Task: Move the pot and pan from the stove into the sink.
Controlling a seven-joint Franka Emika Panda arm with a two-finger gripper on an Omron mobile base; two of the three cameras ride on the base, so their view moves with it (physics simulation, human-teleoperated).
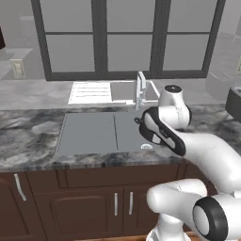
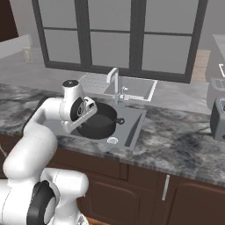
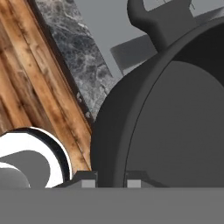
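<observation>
One pot [image 2: 99, 123], deep and dark grey, is held in the air above the sink [image 2: 132, 132] at the middle of the right base view, its small side handle pointing toward the right of the frame and the round drain [image 2: 113, 140] lying just below it. In the hand view the end effector [image 3: 111, 183] is showing its two small tips at the bottom of the frame, one on either side of the pot's rim, so it is clamped together on the pot wall, and the pot's dark inside is taking up the right of that frame. The white arm is reaching in from the lower left of the right base view, its wrist bending over the pot's left rim. In the left base view the arm is covering the right part of the sink, while the flat drainboard section is lying bare at the middle left. A tall chrome faucet [image 1: 140, 89] is standing behind the basin, and the grey marbled surface [image 2: 184, 145] is running around the sink, below a large dark-framed window [image 1: 124, 37].
</observation>
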